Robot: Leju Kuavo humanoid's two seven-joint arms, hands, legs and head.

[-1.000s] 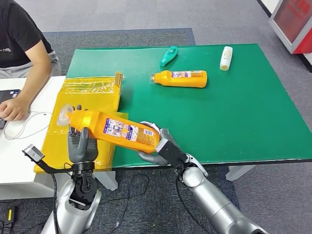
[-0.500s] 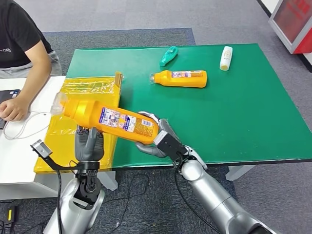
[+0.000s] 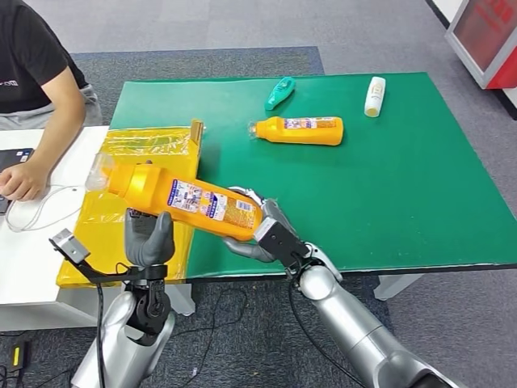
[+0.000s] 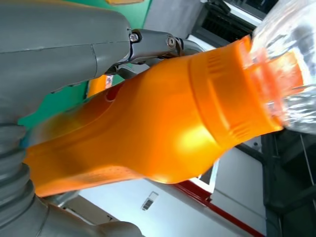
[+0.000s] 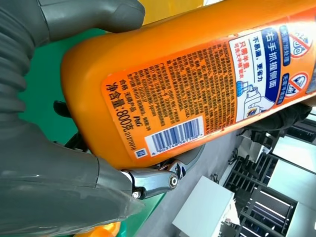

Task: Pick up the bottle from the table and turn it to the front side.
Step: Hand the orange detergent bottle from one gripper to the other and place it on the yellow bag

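Lying tilted above worktop [image 3: 390,186] edge: orange bottle [image 3: 182,200], label w/ barcode, "800" and "P&G" readable.
Base is gripped by right hand [image 3: 265,234] fingers [image 5: 89,15]; neck is cupped by left hand [image 3: 146,238].

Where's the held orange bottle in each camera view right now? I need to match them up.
Head view: held orange bottle lies tilted across lower centre-left, above the table's near edge.
Left wrist view: its neck and clear cap end span the picture.
Right wrist view: its base with barcode label shows.
Shared landmark: the green table.
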